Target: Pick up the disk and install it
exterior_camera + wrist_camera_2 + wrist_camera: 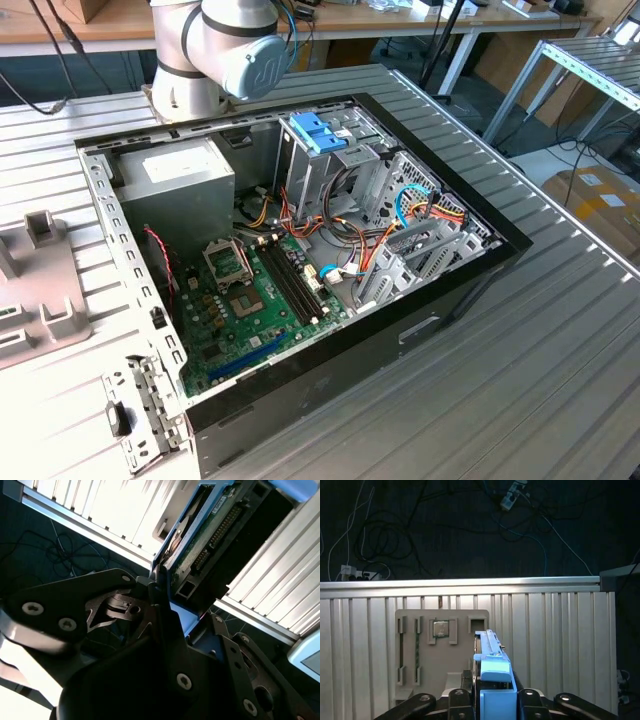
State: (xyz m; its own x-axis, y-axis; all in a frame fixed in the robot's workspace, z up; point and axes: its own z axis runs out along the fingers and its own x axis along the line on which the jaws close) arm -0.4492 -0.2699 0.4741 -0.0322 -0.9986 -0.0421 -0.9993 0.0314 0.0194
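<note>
In both wrist views my gripper (186, 624) (495, 702) is shut on the disk. In the second wrist view, the disk (210, 535) shows a green circuit-board face, a dark connector edge and a bright blue side rail. Its blue end tab sits between the black fingers (156, 600). In the first wrist view the disk (492, 667) is seen edge-on as a blue rail rising from between the fingers, in front of a grey fixture plate (420, 650). The open computer case (470, 270) lies in the exterior view with its drive cage (330, 170) at the back.
The arm's base (215, 55) stands behind the case. A lighter blue latch (318, 130) tops the cage. Motherboard (250, 300), power supply (180, 180) and loose cables fill the case. The grey fixture plate (35, 300) lies at the exterior view's left on the ribbed metal table (560, 380).
</note>
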